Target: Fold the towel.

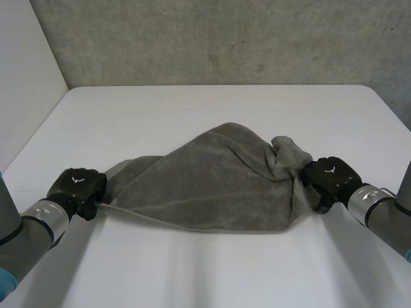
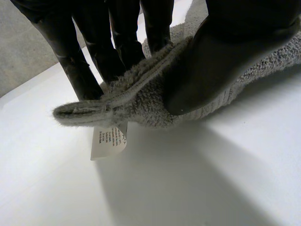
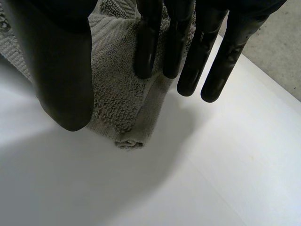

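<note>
White table (image 1: 205, 102): towel (image 1: 212, 179) bunched, left hand (image 1: 80, 189) pinching one corner, right hand (image 1: 327, 176) open at other. Fold starting; next: carry corners across, align edges.

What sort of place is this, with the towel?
Probably a robotics lab: a white table, a plain grey wall behind, and the robot's left hand pinching a towel and right hand open at its other end.

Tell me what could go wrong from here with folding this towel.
1. The left hand pinches the towel close to its hem, by the label; a pull could slip it free.
2. The cloth is bunched in a lump beside the right hand, so a fold made now would likely come out uneven.
3. Its middle lies on the table and may drag.
</note>
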